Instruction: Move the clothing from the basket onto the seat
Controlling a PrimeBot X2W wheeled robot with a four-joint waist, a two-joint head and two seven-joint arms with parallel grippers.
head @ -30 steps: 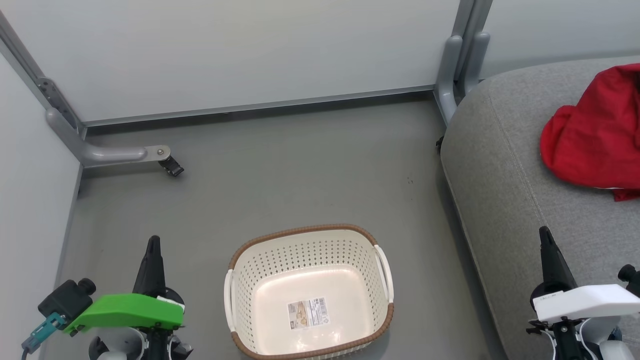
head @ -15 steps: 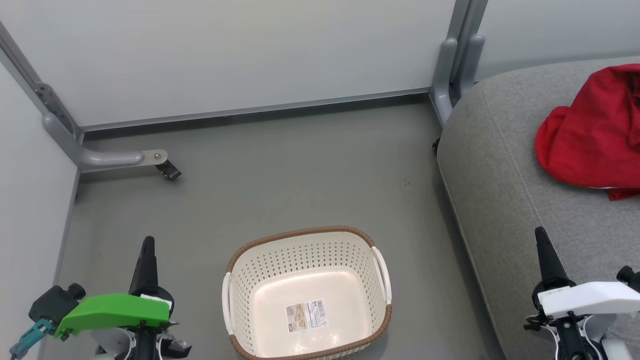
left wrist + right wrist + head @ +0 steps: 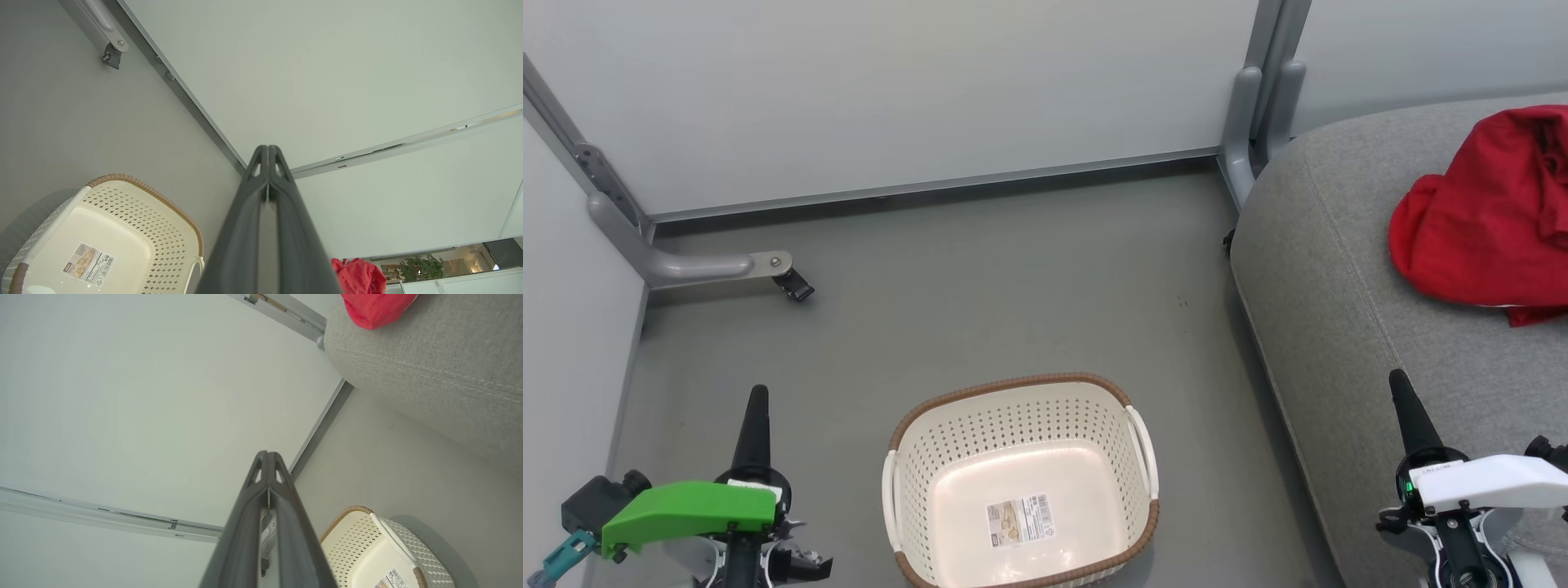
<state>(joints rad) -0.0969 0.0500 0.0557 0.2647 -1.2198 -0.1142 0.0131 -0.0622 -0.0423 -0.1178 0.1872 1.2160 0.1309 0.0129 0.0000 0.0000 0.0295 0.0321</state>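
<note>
My head camera has drifted and both grippers have turned a little. My left hand (image 3: 756, 398) and right hand (image 3: 1399, 384) stay pressed together, empty. The basket (image 3: 1013, 384) at 6 o'clock is bare and the clothing (image 3: 1478, 220) lies on the seat (image 3: 1339, 286) at 2 o'clock, so the task looks finished.

L gripper (image 3: 756, 396): two long dark fingers (image 3: 245, 228) are seen, tapered to a point, w/ slotted cut-outs near the tips. Its wrist is capped by a bright green cover (image 3: 690, 508); a black camera block (image 3: 595, 500) and a teal connector (image 3: 557, 559) are fitted beside it. R gripper (image 3: 1398, 382) is built alike but capped by a white cover (image 3: 1490, 482), w/ a small green light (image 3: 1405, 488) at the base.
</note>
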